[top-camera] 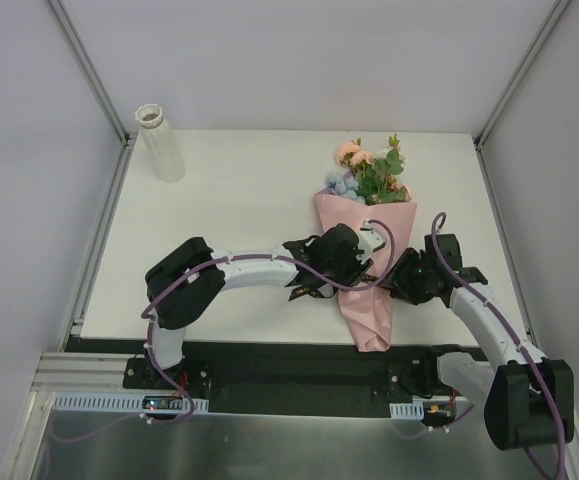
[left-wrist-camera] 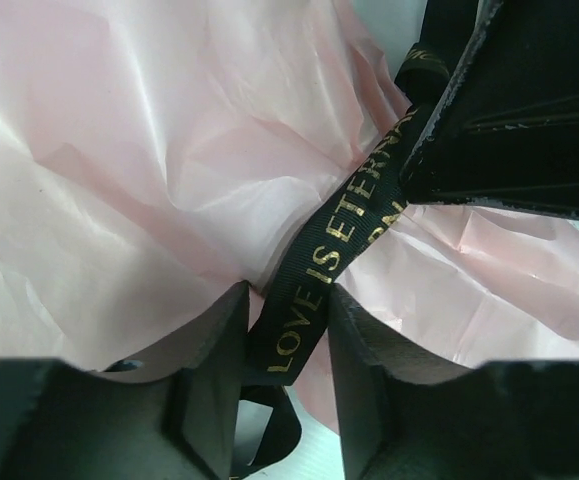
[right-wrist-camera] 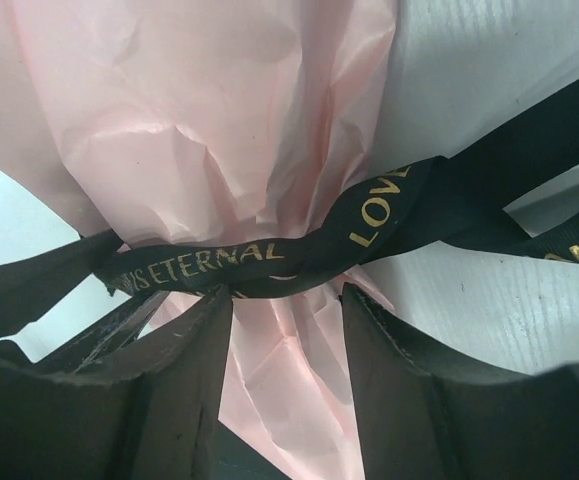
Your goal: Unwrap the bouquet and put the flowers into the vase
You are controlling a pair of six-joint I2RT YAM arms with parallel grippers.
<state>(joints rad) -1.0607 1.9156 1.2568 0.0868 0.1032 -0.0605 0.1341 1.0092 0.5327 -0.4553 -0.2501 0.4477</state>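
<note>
The bouquet (top-camera: 365,228) lies on the white table, its pink paper cone pointing toward me and the flowers (top-camera: 369,170) at the far end. A black ribbon (left-wrist-camera: 344,225) with gold lettering is tied around its neck. My left gripper (top-camera: 354,268) comes in from the left. Its jaws (left-wrist-camera: 289,295) are closed on a flat strand of ribbon lying between the fingers. My right gripper (top-camera: 401,280) comes from the right and is partly open over the paper stem just below the ribbon (right-wrist-camera: 219,262). The white ribbed vase (top-camera: 161,143) stands upright at the far left.
Grey walls with metal rails enclose the table (top-camera: 229,220) on the left, right and back. Loose ribbon tails (top-camera: 304,290) trail left of the bouquet near the front edge. The right gripper's black body (left-wrist-camera: 514,100) fills the upper right of the left wrist view.
</note>
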